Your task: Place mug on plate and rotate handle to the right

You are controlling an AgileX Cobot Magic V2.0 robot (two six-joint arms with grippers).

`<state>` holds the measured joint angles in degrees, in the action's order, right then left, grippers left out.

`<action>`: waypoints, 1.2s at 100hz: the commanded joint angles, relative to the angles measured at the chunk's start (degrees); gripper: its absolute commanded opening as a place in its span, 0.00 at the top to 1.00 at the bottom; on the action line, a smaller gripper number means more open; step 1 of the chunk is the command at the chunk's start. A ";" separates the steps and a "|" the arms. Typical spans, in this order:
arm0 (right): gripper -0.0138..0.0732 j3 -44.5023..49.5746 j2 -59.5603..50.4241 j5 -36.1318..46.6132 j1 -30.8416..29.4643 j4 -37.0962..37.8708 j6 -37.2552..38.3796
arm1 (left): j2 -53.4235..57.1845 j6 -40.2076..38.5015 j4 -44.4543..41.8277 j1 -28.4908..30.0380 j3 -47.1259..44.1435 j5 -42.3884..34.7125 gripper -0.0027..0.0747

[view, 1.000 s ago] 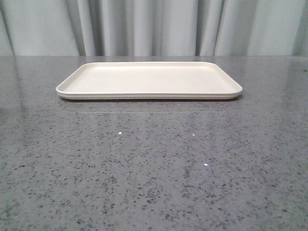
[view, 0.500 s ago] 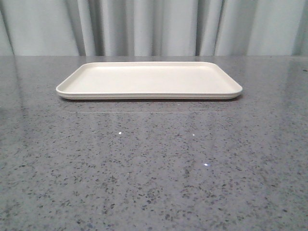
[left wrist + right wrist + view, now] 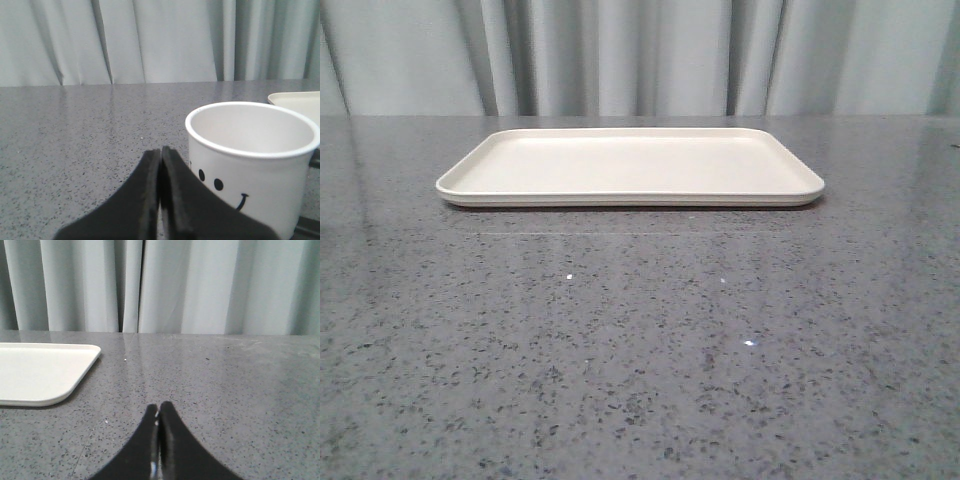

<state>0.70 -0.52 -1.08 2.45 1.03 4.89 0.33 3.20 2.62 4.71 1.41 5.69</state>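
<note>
The plate [image 3: 630, 165], a flat cream-white tray with a low rim, lies on the grey speckled table in the front view, towards the back. It has nothing on it. The white mug [image 3: 252, 165] with a black smiley face shows only in the left wrist view, standing upright on the table close beside my left gripper [image 3: 161, 152], which is shut and empty. A bit of the black handle [image 3: 314, 160] shows at the mug's side. A corner of the plate [image 3: 297, 99] lies behind the mug. My right gripper [image 3: 158, 409] is shut and empty over bare table, with the plate [image 3: 42, 372] off to one side.
Grey curtains [image 3: 640, 55] hang behind the table's far edge. Neither arm nor the mug shows in the front view.
</note>
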 commanded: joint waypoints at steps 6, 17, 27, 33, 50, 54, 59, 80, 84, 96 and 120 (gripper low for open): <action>0.92 -6.50 -0.20 -1.64 0.01 0.63 -0.23 | -1.49 -0.10 -0.55 -0.12 7.34 -1.90 0.99; 0.91 -11.52 2.38 -10.37 0.01 0.27 -0.23 | -5.54 -0.10 -0.43 -0.12 11.48 -0.52 0.99; 0.91 -15.13 5.26 -14.51 0.01 -0.02 -0.23 | -9.99 -0.10 0.44 -0.27 16.30 3.34 0.99; 0.91 -16.73 7.28 -15.92 0.01 -0.02 -0.23 | -13.03 -0.10 0.63 -0.27 18.99 6.19 0.99; 0.91 -20.38 12.85 -17.51 0.01 -0.16 -0.23 | -20.72 -0.10 0.63 -0.27 26.47 10.88 0.99; 0.91 -21.16 14.15 -18.20 0.01 -0.16 -0.23 | -22.48 -0.10 0.63 -0.27 28.26 12.70 0.99; 0.91 -22.46 15.53 -19.45 0.01 -0.16 -0.23 | -24.43 -0.10 0.63 -0.27 30.09 14.73 0.99; 0.91 -22.83 17.43 -19.94 0.01 0.09 -0.23 | -29.25 -0.10 0.63 -0.27 31.97 13.67 0.99; 0.91 -22.70 17.43 -19.94 0.01 0.02 -0.23 | -29.75 -0.10 0.63 -0.27 31.97 13.67 0.99; 0.91 -22.70 17.43 -19.94 0.01 0.02 -0.23 | -30.63 -0.10 0.63 -0.27 31.97 14.34 0.99; 0.91 -22.70 17.43 -19.72 0.01 0.14 -0.23 | -33.74 -0.10 0.63 -0.27 32.85 17.55 0.95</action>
<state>-20.31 15.85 -25.37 2.45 0.82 4.89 -31.51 3.20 2.57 4.71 31.52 25.41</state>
